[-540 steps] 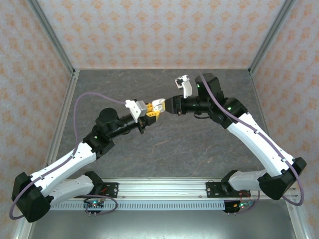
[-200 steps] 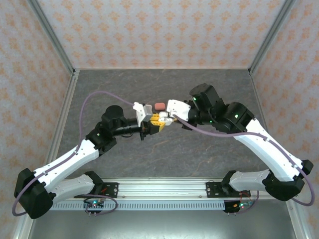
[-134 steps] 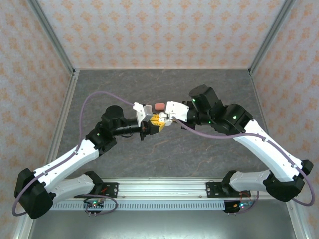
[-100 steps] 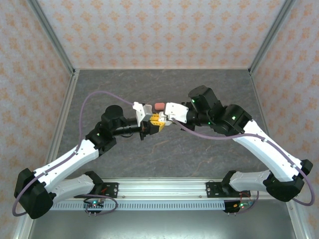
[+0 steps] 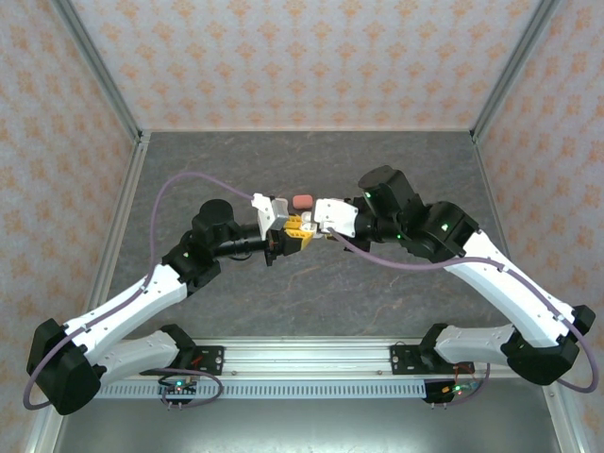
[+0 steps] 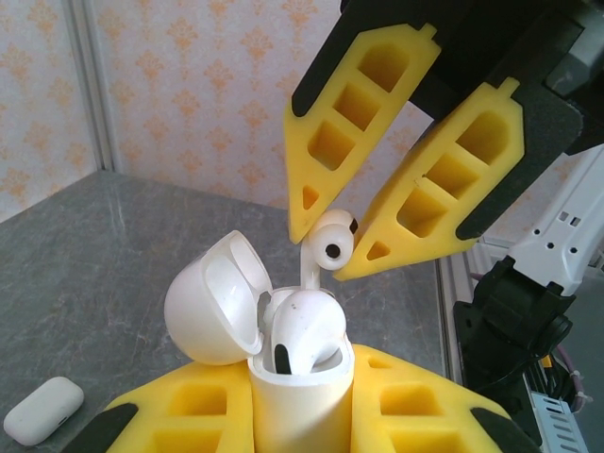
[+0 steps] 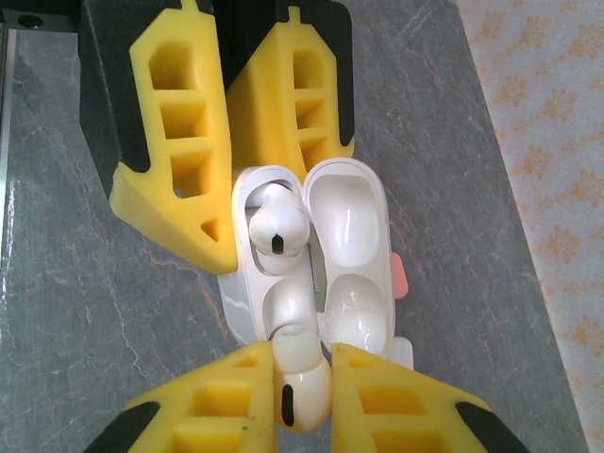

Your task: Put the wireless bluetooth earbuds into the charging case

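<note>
My left gripper [image 5: 295, 232] is shut on an upright white charging case [image 6: 300, 401] whose lid [image 6: 211, 300] stands open. One white earbud [image 6: 307, 332] sits in the case. Right above it my right gripper [image 5: 322, 229] is shut on a second white earbud [image 6: 331, 242], whose stem reaches down into the case behind the seated one. In the right wrist view the held earbud [image 7: 302, 385] is pinched between the yellow fingers [image 7: 215, 404], its stem pointing into the case's free well [image 7: 291, 311] beside the seated earbud [image 7: 276, 226].
A coral case [image 5: 302, 201] lies on the grey table [image 5: 377, 283] just behind the two grippers. A closed white case [image 6: 42, 411] rests on the table below and left of the left gripper. Patterned walls enclose the table.
The right gripper has edged a little toward the front of the table with its earbud. The left arm has held the case still.
</note>
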Motion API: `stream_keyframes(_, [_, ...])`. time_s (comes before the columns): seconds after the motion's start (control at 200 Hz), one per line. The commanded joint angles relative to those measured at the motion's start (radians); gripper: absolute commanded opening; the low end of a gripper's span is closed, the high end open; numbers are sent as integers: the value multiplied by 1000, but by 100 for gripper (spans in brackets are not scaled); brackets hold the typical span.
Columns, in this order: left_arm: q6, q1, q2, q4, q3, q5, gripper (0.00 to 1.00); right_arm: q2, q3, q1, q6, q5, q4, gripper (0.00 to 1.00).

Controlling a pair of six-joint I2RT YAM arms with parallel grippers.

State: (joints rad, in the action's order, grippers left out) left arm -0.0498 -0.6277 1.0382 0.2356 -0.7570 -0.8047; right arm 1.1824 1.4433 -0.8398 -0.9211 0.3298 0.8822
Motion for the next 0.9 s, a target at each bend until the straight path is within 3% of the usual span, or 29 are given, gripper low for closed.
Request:
stream_keyframes(0.0, [2,3,-22,70,-18,-18,0,19,16,-4,-5,33,27,16])
stream_keyframes(0.235, [-9,5,-41,65,-11,-15,0,44,23,-4,0,54,34,17])
stream_keyframes(0.666, [-10,3,-40,72,-10,-13,0,50,51,-4,19,62,48,33])
stream_keyframes(0.761, [-10,4,-40,70,-9,-7,0,45,70,-4,33,63,46,38])
stream_keyframes(0.896, [-9,4,-43,72,-3,17,0,8,96,2,84,80,36,52])
